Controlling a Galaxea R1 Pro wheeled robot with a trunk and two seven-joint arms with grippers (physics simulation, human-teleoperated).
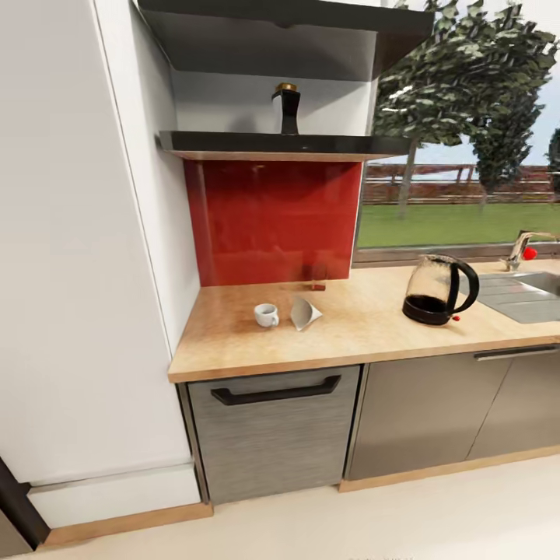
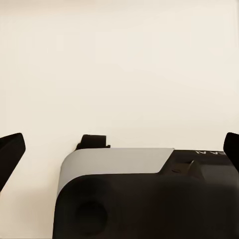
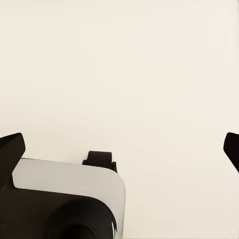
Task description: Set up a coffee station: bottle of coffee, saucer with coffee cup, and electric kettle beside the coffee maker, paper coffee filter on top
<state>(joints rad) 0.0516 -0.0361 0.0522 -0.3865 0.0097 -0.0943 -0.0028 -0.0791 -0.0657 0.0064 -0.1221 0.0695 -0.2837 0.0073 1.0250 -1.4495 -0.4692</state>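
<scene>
Head view shows the kitchen countertop (image 1: 365, 330) with 3 of the task's things on it. The coffee cup (image 1: 266, 314) stands upright near the red backsplash (image 1: 272, 222). Just beside it, apparently not touching, the paper coffee filter (image 1: 305, 313) lies tipped on its side. Well apart from both, toward the inset steel sink (image 1: 523, 295), stands the electric kettle (image 1: 439, 289).

On the kitchen shelf (image 1: 284, 145) above the backsplash stands a dark bottle-like thing with a yellowish top, probably the bottle of coffee (image 1: 287, 109), though it is too small to be sure.

Handling, as a judgement:
1. The cup is likely light, stiff and breakable; a pinch across the rim or body suits it better than its tiny handle.
2. The filter looks very light and easily crushed; it wants a gentle pinch on 1 wall near the rim.
3. The kettle has a fragile glass body, so its black handle is the place to hold.
4. The bottle looks smooth and small; grip it around the body, below the lid.

An upper shelf board (image 1: 295, 15) hangs over the bottle and limits a reach from above. The white wall panel (image 1: 78, 233) crowds the counter's end beside the cup.

Both wrist views look at pale floor; the left gripper (image 2: 119, 149) and the right gripper (image 3: 119, 149) each have their dark fingertips spread wide, holding nothing.
</scene>
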